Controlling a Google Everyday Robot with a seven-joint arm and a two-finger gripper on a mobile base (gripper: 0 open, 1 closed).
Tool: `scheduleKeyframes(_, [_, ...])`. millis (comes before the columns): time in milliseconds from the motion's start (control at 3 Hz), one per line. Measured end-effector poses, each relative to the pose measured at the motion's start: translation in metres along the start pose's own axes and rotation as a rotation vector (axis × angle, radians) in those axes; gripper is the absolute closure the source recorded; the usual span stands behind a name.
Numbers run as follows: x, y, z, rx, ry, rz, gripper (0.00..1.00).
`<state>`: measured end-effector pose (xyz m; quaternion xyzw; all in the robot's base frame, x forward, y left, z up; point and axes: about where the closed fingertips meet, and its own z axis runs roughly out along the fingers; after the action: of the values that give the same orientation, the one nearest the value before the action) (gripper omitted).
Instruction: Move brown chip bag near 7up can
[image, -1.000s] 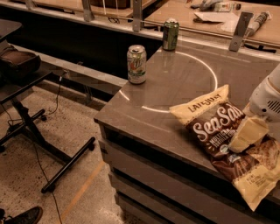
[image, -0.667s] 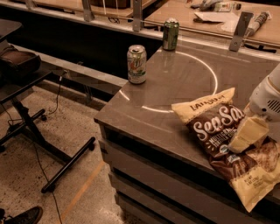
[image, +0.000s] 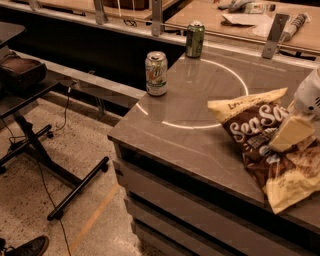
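In the camera view, the end effector (image: 292, 134) is gripping the brown chip bag (image: 252, 145) by the worktop's (image: 175, 135) right edge. The 7up can (image: 156, 73) is standing at the left edge, well apart, so a low, slow drag leftward that stops short of it is looking wise.

The chip bag (image: 260, 145) has slid a bit right and toward the back of the table (image: 185, 145), and the gripper (image: 295, 127) on its right side went up with it.
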<state>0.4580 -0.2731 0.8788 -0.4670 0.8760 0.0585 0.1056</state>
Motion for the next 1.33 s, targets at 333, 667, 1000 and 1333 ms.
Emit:
scheduleKeyframes(333, [-0.007,-0.023,-0.024,0.075,-0.028,-0.011,1.0])
scheduleKeyframes(667, [-0.018,-0.038,-0.034,0.104,-0.052,-0.032,1.0])
scheduleKeyframes(1000, [-0.044,-0.055,-0.035,0.112,-0.073,-0.051,1.0])
scheduleKeyframes(1333, [-0.068,-0.067,-0.034,0.116,-0.074,-0.082,1.0])
